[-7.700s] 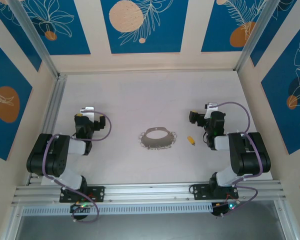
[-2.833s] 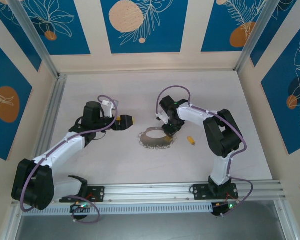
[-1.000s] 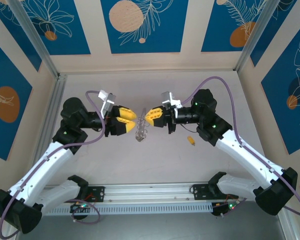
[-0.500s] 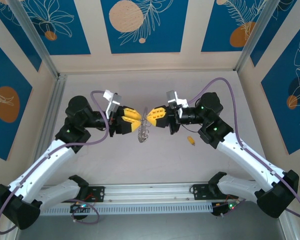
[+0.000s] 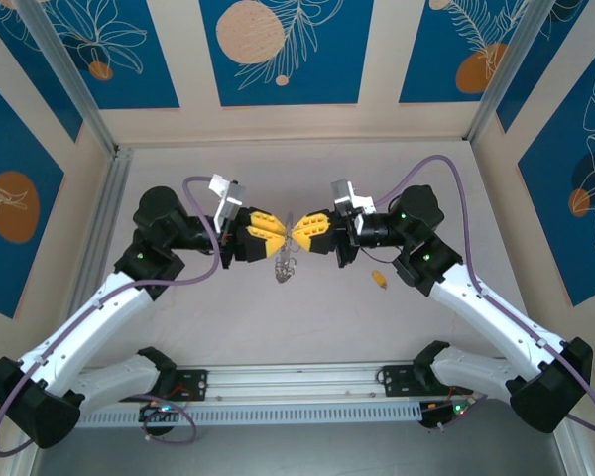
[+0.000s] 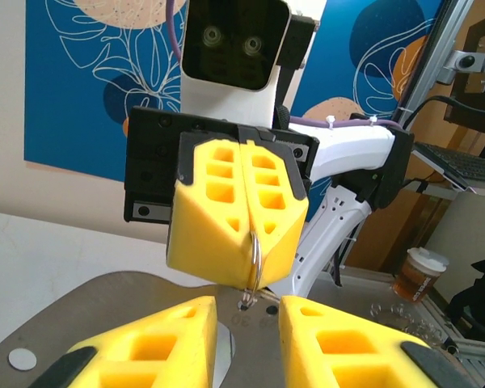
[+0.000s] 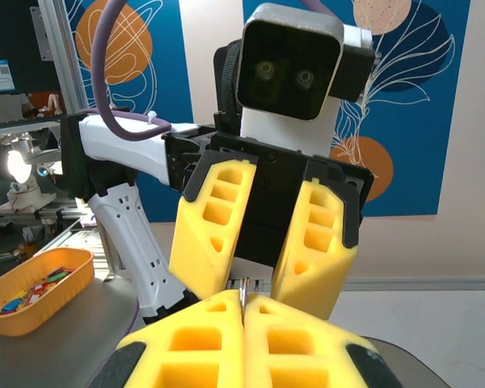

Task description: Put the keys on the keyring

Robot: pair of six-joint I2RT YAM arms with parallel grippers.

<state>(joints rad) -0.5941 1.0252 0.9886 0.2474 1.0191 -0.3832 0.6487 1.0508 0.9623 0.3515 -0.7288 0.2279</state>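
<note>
Mid-air, centre: right claw (image 5: 296, 234) pinched shut on the thin grey metal hoop keyring (image 6: 255, 257), held above the pale surface (image 5: 228, 317). The hoop is seen edge-on, mostly in view between and below the two claws. The left claw (image 6: 248, 339) is narrow, with its open fingertips facing the hoop's flat side; contact cannot be told. The fringe of tiny silvery keys (image 5: 287, 266) is a blur beneath. The tiny yellow-orange key (image 5: 379, 280) lies on the surface, well apart.
</note>
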